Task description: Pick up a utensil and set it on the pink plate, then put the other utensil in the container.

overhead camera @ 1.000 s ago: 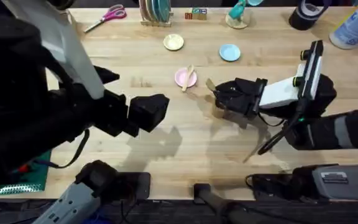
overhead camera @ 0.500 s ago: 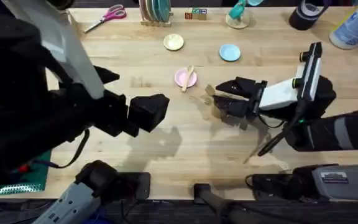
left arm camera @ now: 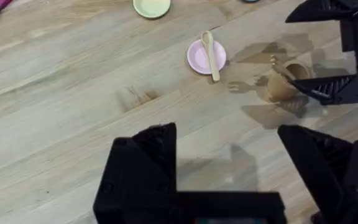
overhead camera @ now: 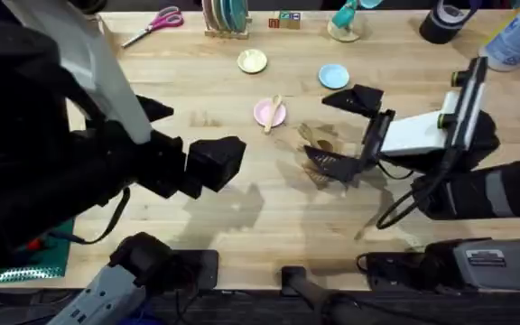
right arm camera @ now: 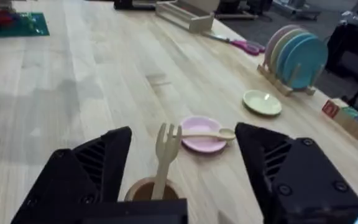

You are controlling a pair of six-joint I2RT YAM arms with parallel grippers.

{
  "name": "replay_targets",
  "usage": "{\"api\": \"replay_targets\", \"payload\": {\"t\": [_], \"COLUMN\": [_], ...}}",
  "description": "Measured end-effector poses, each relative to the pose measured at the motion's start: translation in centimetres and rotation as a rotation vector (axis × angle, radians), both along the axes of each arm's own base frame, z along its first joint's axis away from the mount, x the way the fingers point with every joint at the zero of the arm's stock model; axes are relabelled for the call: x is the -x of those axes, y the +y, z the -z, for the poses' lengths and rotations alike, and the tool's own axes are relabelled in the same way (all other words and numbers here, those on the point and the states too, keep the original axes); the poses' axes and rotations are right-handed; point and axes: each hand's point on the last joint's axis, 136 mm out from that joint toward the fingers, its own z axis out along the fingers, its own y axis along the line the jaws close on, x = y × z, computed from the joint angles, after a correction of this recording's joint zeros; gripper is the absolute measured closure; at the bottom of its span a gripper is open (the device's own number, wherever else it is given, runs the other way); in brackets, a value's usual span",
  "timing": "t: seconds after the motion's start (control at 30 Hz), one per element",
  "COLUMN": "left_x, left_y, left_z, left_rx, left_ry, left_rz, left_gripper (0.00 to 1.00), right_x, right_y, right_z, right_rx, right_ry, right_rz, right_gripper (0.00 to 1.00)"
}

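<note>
The pink plate (overhead camera: 270, 114) lies mid-table with the spoon-like utensil (overhead camera: 274, 108) resting across it, also seen as plate (left arm camera: 199, 59) and utensil (left arm camera: 211, 48). Just right of it stands the tan container (overhead camera: 321, 146) with the wooden fork (overhead camera: 307, 133) leaning inside, prongs up. In the right wrist view the fork (right arm camera: 165, 152) stands in the container (right arm camera: 148, 188), in front of the plate (right arm camera: 201, 142). My right gripper (overhead camera: 341, 131) is open, one finger on each side of the container and apart from it. My left gripper (overhead camera: 227, 160) hovers open, empty, left of the plate.
A cream-yellow plate (overhead camera: 252, 61) and a light blue plate (overhead camera: 334, 77) lie behind the pink one. Scissors (overhead camera: 156, 24), a rack of plates (overhead camera: 227, 16), toy blocks (overhead camera: 288, 18) and a tape roll (overhead camera: 445, 23) line the far edge.
My right gripper opened and drew back to the right, letting go of the fork, which now stands in the container. The left arm stayed still.
</note>
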Motion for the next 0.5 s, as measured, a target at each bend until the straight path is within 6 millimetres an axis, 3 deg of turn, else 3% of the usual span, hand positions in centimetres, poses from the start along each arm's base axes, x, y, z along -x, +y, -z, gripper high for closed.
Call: {"api": "replay_targets", "payload": {"t": [0.17, 0.5], "left_x": [0.0, 0.0], "left_y": [0.0, 0.0], "left_z": [0.0, 0.0], "left_rx": [0.0, 0.0], "left_ry": [0.0, 0.0], "left_rz": [0.0, 0.0], "left_gripper": [0.006, 0.006], "right_x": [-0.1, -0.9], "right_y": [0.0, -0.5], "right_z": [-1.7, -3.3], "right_rx": [-0.062, -0.148], "right_ry": [-0.001, 0.081], "right_rz": [0.005, 0.065], "right_gripper": [0.004, 0.003]}}
